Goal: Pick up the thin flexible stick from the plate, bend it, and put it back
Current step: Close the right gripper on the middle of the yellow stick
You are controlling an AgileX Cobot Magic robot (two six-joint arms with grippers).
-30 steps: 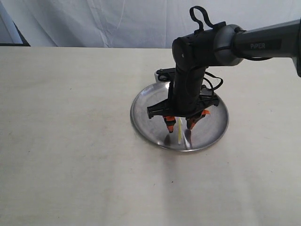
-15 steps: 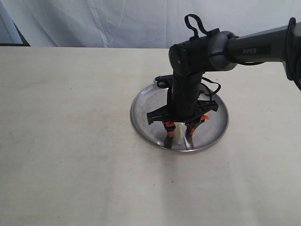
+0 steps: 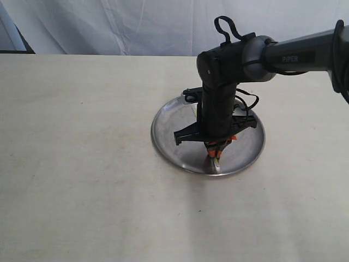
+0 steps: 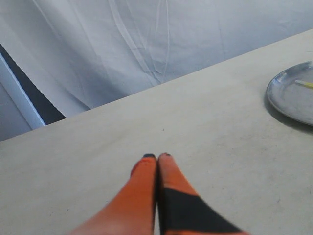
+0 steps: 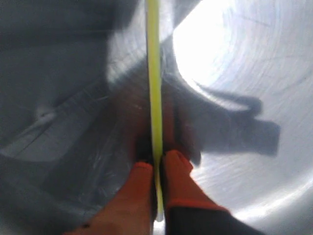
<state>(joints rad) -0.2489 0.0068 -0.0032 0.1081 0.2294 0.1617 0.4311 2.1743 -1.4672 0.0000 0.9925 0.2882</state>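
The silver plate (image 3: 170, 128) lies mid-table. My right gripper (image 3: 213, 157) points straight down into its near part, fingers together. In the right wrist view the thin yellow-green stick (image 5: 154, 73) runs straight across the plate (image 5: 234, 58) and passes between the orange fingertips; the right gripper (image 5: 157, 159) is shut on the stick near one end. My left gripper (image 4: 157, 156) is shut and empty, above bare table. Far off in its view are the plate's edge (image 4: 288, 100) and one end of the stick (image 4: 304, 84). The left arm is out of the exterior view.
The pale tabletop (image 3: 82, 164) stretches wide around the plate. A white cloth backdrop (image 3: 136, 24) hangs behind the far edge. The right arm (image 3: 305, 52) reaches in from the right, with its black cable looping over the plate's far side.
The right gripper's fingers stood apart on either side of the stick; they have now come together on it. The wrist sank slightly toward the plate.
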